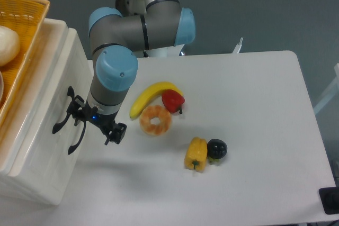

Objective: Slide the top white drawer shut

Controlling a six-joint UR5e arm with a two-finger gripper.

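Observation:
The white drawer unit (50, 130) stands at the left edge of the table, its front facing right. The top white drawer (59, 86) is the upper front, and its curved black handle (59, 124) sticks out beside the lower front's handle (76, 141). My gripper (95, 121) hangs right in front of these handles, open, with one fingertip (117, 132) over the table and the other up against the drawer front. Nothing is between the fingers. I cannot tell how far the drawer stands out.
A yellow wicker basket (26, 19) holding a pale round object sits on top of the unit. On the table to the right lie a banana (151, 96), a red pepper (173, 100), an orange ring (155, 120), a yellow pepper (196, 153) and a dark round fruit (216, 148).

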